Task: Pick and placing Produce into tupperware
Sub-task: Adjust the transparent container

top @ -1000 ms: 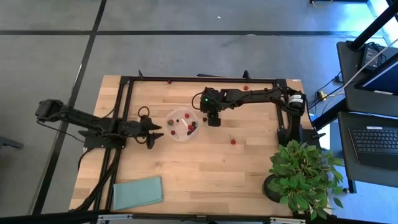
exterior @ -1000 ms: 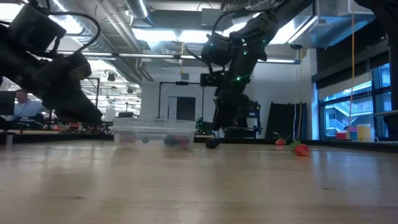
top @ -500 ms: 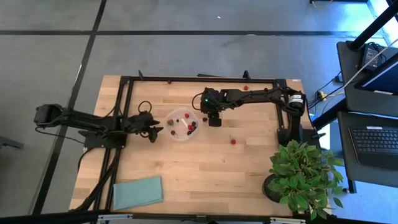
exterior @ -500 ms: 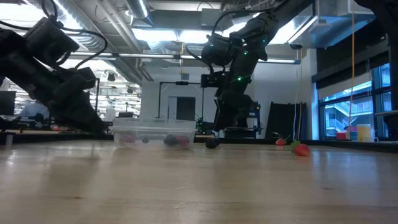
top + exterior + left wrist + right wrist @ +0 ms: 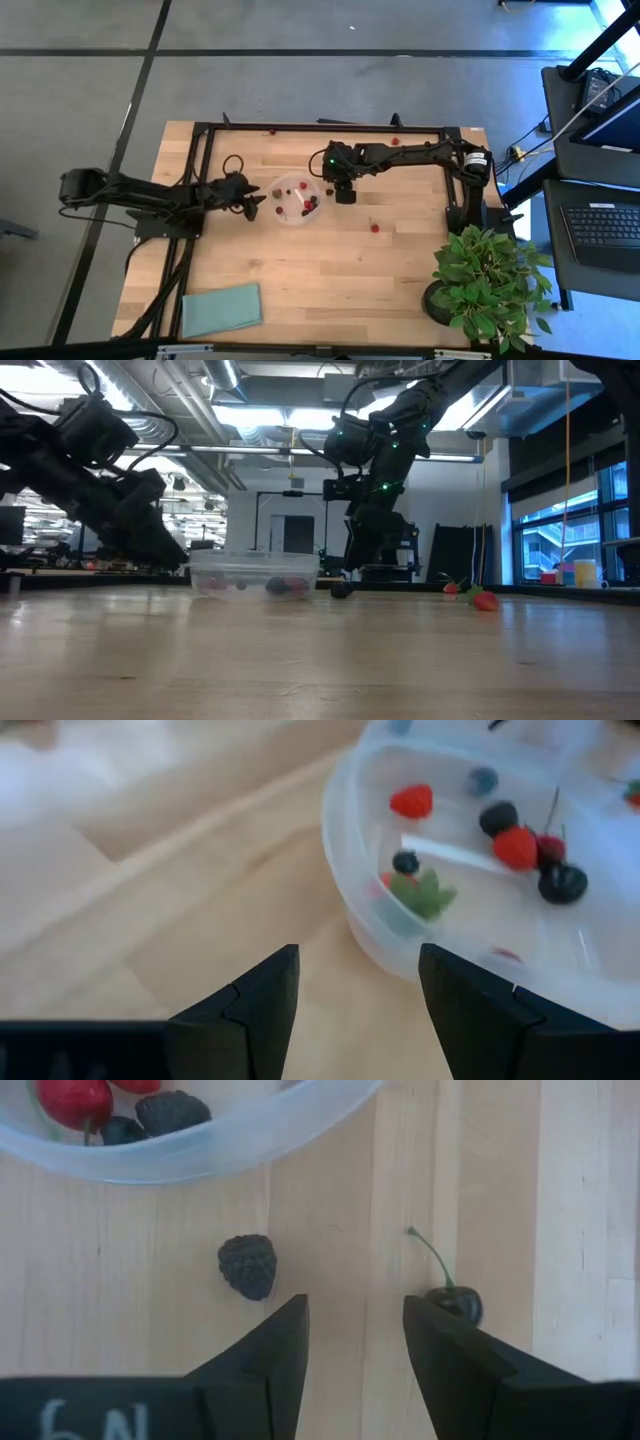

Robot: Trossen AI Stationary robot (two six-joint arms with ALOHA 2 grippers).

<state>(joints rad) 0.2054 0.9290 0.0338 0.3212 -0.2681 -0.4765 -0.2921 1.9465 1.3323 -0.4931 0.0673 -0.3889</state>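
The clear tupperware (image 5: 295,200) sits mid-table and holds several red and dark pieces of produce (image 5: 515,845). My left gripper (image 5: 255,203) is open just left of the tupperware's wall (image 5: 385,930), fingers aimed at it and nothing between them. My right gripper (image 5: 343,192) hovers open, pointing down, by the tupperware's right side. Below it a blackberry (image 5: 247,1266) and a dark cherry (image 5: 455,1302) lie on the wood. One more red piece (image 5: 375,227) lies toward the right.
A black frame (image 5: 320,127) borders the table's far and left sides, with loose red pieces (image 5: 272,131) near it. A teal cloth (image 5: 221,309) lies at the near left. A potted plant (image 5: 490,280) stands at the near right. Bare wood stretches across the near half.
My left gripper has swung toward the table's far edge and right, closing in on the tupperware's left wall, and has sunk a little. Its fingers stay open. My right gripper has kept still.
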